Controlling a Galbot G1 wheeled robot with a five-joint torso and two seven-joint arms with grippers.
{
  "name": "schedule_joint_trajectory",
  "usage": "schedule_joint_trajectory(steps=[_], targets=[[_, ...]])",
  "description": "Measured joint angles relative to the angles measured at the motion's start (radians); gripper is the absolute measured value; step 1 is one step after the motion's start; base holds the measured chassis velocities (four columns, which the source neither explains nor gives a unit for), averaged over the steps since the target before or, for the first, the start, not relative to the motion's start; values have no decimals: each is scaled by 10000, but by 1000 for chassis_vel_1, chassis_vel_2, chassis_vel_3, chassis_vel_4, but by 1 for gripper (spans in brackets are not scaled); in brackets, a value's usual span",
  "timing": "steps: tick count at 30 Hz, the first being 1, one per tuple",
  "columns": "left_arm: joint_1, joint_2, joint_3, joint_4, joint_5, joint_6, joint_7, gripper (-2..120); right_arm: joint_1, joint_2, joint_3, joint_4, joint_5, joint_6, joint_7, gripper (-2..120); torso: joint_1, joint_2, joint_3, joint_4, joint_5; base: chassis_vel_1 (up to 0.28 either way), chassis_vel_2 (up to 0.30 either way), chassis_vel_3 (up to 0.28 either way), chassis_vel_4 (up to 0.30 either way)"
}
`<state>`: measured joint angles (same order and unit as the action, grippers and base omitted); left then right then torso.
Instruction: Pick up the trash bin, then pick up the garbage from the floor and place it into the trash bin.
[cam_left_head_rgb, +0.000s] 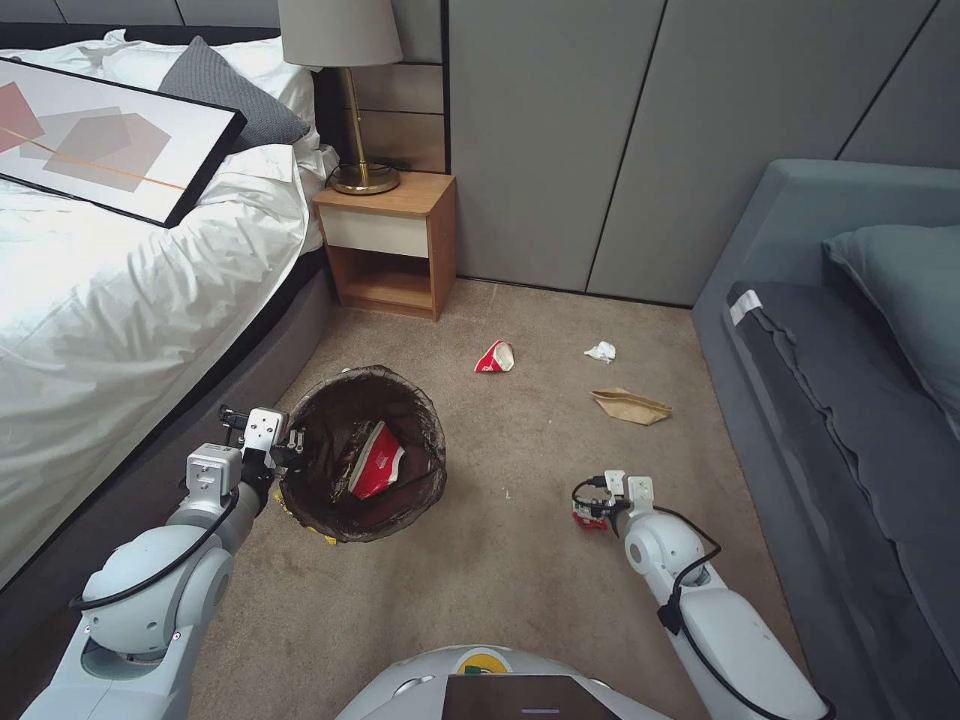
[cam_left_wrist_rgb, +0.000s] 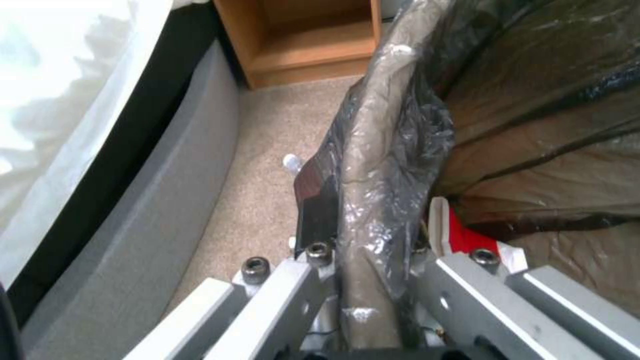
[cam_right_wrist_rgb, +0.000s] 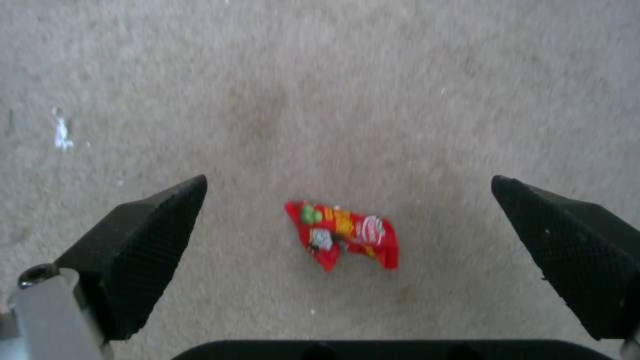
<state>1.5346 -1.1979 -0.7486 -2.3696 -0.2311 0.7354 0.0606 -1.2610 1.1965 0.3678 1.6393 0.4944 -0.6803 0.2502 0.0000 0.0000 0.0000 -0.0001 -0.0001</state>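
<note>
Beside your left gripper (cam_left_head_rgb: 290, 447), on its inner side, hangs the biggest thing you handle: the trash bin (cam_left_head_rgb: 362, 452), a round plastic bucket lined with a dark bag (cam_left_wrist_rgb: 533, 100). It should be light but bulky, and the film over the rim looks slippery, so the hold belongs on the stiff rim (cam_left_wrist_rgb: 373, 165), not on loose bag. That is where you have it: in the left wrist view the jaws are closed across the bagged rim, one finger outside and one inside. A red-and-white wrapper (cam_left_head_rgb: 378, 460) already lies in the bin.

Ahead of your right gripper (cam_left_head_rgb: 600, 510), farther out on the carpet (cam_left_head_rgb: 520, 540), lie a brown paper bag (cam_left_head_rgb: 630, 405), a red-and-white crumpled wrapper (cam_left_head_rgb: 495, 356) and a white tissue wad (cam_left_head_rgb: 600, 351); all look light and soft, and should crush rather than resist.

Directly below the right gripper, between its spread fingertips (cam_right_wrist_rgb: 143, 240), sits the small red snack wrapper (cam_right_wrist_rgb: 343, 235). The jaws stand wide apart, holding and touching nothing. Judge the wrapper thin, limp, glossy and nearly flat: you will likely need to press the tips to the carpet and pinch across its middle.
</note>
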Motion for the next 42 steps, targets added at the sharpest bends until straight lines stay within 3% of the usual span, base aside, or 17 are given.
schedule_joint_trajectory(steps=[21,42], targets=[[20,-27,-24,1,11,0,2,0,531,391,-282,-1406,-181,271,-141,100,0,0,0,1,0,0,0,0,0],[10,65,-70,10,-6,0,20,0,398,692,-135,-1984,-498,489,-265,100,0,0,0,0,0,0,0,0,0]])
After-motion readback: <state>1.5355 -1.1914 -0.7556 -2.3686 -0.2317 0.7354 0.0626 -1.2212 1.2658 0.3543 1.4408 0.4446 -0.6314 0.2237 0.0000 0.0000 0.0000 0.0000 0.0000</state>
